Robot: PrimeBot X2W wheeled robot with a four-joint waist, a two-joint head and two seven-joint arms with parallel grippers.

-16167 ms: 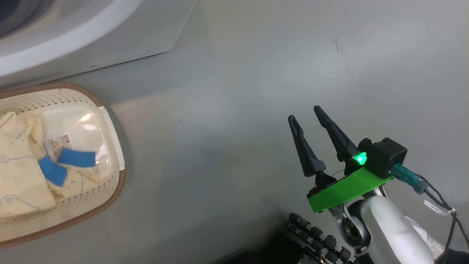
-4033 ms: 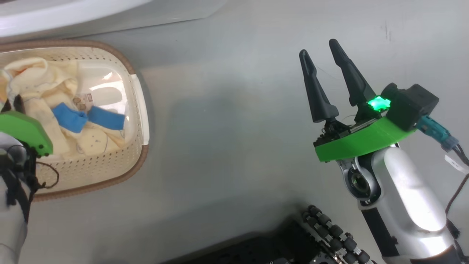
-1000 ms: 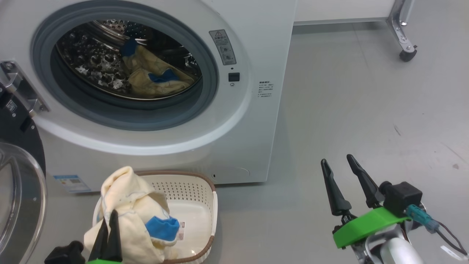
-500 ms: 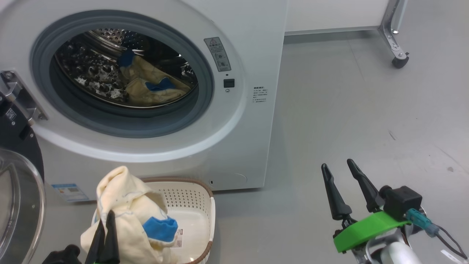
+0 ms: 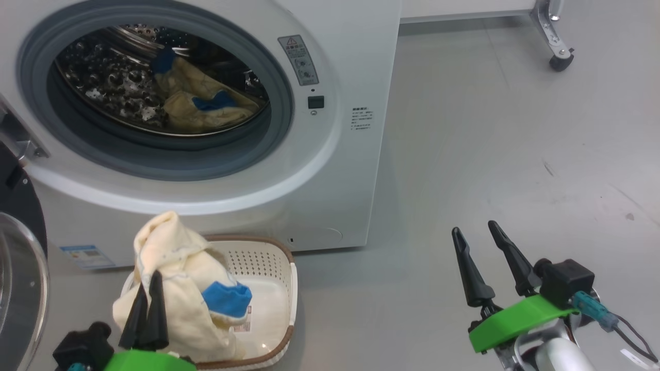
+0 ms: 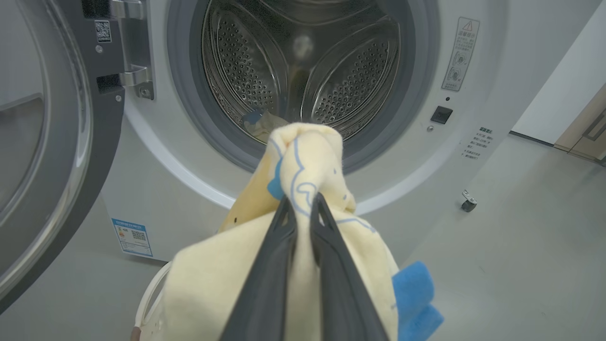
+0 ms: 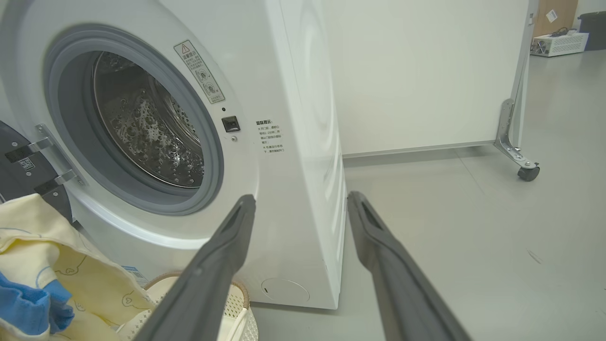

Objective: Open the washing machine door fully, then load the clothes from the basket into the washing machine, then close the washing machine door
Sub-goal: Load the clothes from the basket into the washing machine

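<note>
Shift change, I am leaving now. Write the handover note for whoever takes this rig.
Left gripper: shut on a cream-yellow garment, lifted over the basket, facing the drum.
Right gripper: open, empty, over the floor right of the washing machine.
Washing machine door: swung open, at the left.
Done: door open; another garment lies in the drum.
Left: load the held garment, check the basket for more (partly hidden), close the door.
</note>
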